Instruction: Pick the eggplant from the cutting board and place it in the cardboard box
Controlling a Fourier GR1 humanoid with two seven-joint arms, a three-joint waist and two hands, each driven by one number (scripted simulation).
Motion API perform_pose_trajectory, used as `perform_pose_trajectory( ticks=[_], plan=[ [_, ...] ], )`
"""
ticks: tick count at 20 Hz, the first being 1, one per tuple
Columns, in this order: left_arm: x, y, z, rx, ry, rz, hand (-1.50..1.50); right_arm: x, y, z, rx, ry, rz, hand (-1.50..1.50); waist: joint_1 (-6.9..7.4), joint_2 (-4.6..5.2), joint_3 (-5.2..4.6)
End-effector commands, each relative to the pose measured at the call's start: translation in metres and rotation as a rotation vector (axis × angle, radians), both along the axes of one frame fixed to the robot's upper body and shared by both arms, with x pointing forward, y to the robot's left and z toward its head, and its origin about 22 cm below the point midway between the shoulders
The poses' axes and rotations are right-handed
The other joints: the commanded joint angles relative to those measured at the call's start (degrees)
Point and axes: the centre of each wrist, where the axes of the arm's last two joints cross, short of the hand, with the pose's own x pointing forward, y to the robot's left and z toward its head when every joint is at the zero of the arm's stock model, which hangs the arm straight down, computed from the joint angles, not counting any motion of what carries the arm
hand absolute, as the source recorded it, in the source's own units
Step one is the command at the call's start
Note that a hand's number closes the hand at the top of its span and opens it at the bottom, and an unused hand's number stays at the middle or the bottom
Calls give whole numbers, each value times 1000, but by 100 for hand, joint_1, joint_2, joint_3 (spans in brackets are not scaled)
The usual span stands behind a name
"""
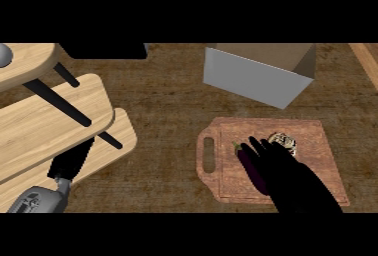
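A dark purple eggplant [250, 165] lies lengthwise on the brown cutting board [325, 150], left of its middle. My right hand [291, 175] rests over the board with fingers stretched forward, lying alongside and partly over the eggplant's right side; the fingers look straight, not curled round it. The cardboard box [255, 75], grey-sided and open at the top, stands behind the board. My left hand [70, 162] hangs at the lower left, fingers pointing up, beside the wooden shelves.
A small light, patterned object [284, 141] sits on the board just past my right fingertips. Light wooden shelves with black legs [52, 115] fill the left side. The dark wood counter [162, 100] lies between shelves and board.
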Motion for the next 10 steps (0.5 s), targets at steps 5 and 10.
perform_pose_trajectory(
  ticks=[5, 10],
  plan=[
    [20, -64, 31, -24, -120, -180, 0, 5, 20, -24, -57, 55, -65, -150, -45, -29, 102],
    [14, -54, 22, -24, -126, -178, 0, 23, 15, -39, -92, 60, -105, -150, 9, -20, 103]
  ],
)
